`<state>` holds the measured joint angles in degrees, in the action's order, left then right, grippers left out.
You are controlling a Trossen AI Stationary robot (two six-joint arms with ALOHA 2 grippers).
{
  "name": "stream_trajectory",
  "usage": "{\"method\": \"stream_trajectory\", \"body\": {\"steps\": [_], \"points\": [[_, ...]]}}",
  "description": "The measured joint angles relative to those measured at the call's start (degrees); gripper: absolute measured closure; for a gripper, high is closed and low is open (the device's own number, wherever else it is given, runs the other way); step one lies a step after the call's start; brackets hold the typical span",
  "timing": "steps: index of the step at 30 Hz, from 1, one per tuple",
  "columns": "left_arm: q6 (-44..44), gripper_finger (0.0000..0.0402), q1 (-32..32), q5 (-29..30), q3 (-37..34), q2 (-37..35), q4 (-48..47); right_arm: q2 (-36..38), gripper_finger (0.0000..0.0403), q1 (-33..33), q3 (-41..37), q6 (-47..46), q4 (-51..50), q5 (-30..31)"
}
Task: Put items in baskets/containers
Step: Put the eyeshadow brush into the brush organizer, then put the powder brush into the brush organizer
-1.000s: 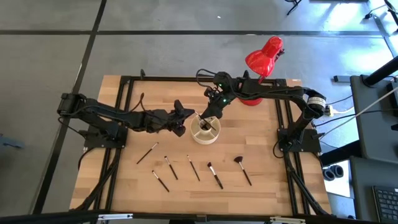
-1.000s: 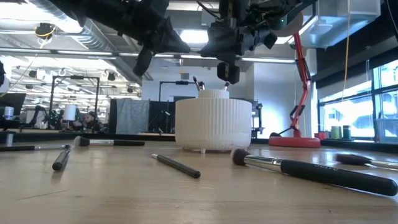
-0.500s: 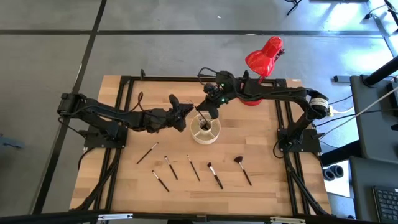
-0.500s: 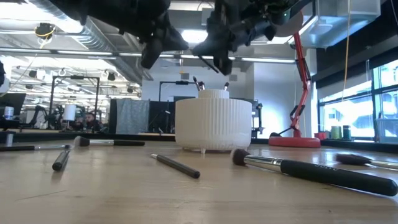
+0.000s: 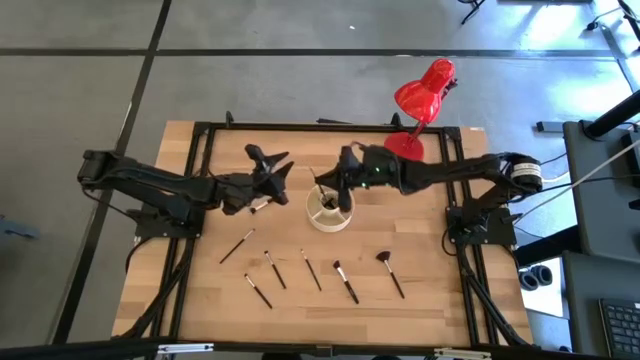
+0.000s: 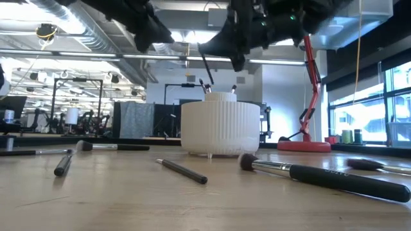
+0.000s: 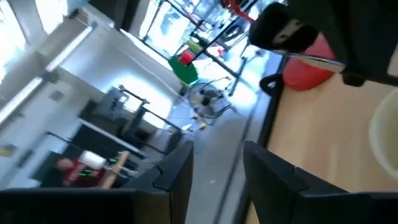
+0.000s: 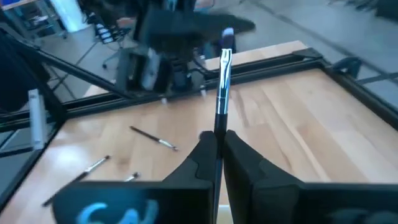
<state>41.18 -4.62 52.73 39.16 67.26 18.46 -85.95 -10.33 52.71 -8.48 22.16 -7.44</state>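
The cream organizer cup (image 5: 330,209) stands mid-table with brush tips (image 6: 204,85) poking above its rim. My right gripper (image 5: 326,182) hovers at the cup's far-left rim, shut on a thin dark brush (image 8: 222,93). My left gripper (image 5: 272,166) hangs left of the cup, open, with nothing between its fingers (image 7: 174,171). Several more brushes lie flat on the wood nearer the front edge, among them a fan-tipped one (image 5: 389,272) and one off to the left (image 5: 237,245). My right gripper pinches the brush's dark handle (image 8: 219,127) between its two fingers. The brush sticks out past the fingertips, its silver ferrule and bristle tip (image 8: 227,34) at the free end. It is lifted clear and, in the low view, slants down (image 6: 206,69) toward the cup's rim.
A red desk lamp (image 5: 425,92) stands at the table's far right, its base (image 5: 403,148) just behind my right arm. Black frame rails (image 5: 205,160) run along the table's sides. Open wood lies left of the cup and along the front edge.
My left gripper has opened, rolled, and drawn back from the cup toward the table's left and up. My right gripper has tipped from pointing down over the cup to nearly level and stayed at the cup, keeping the brush.
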Motion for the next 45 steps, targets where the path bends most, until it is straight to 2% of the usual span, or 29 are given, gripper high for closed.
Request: {"method": "stream_trajectory", "body": {"steps": [5,8,15,19,24,28,34,37,40,45], "points": [[-8.3,0.0269,0.4,-4.6,0.0,-5.6,-8.9,-0.1,0.0387,4.2,-7.2,3.0,11.7,8.0],[-10.6,0.0269,0.7,-7.3,0.0,-7.3,-9.5,-0.1,0.0382,5.8,-10.1,3.9,16.0,11.7],[-13.0,0.0268,0.8,-9.0,0.0,-7.8,-10.0,-0.1,0.0354,7.8,-13.3,3.7,17.1,19.2],[-14.3,0.0266,2.3,-9.5,0.0,-7.0,-10.3,-0.1,0.0334,8.4,-13.5,0.2,16.8,23.7],[-19.8,0.0272,5.1,-13.7,0.0,-5.6,-13.5,-0.1,0.0312,8.5,-13.5,-1.1,16.4,30.7],[-26.5,0.0278,7.6,-17.7,0.0,-4.4,-20.3,2.3,0.0307,8.5,-13.6,0.8,16.0,30.8],[-42.3,0.0286,8.9,-30.1,0.0,-1.9,-43.2,10.5,0.0306,9.5,-13.5,4.0,10.3,31.1],[-49.7,0.0285,8.9,-33.1,0.0,-0.4,-51.6,13.3,0.0306,9.7,-13.5,2.3,5.0,31.9],[-56.8,0.028,8.6,-34.8,-0.5,1.0,-54.4,14.4,0.0305,9.7,-13.5,-0.2,0.6,31.9],[-62.9,0.0263,6.5,-42.1,-3.3,2.9,-54.4,14.7,0.0305,9.8,-13.5,-3.8,-4.1,31.9]]}}
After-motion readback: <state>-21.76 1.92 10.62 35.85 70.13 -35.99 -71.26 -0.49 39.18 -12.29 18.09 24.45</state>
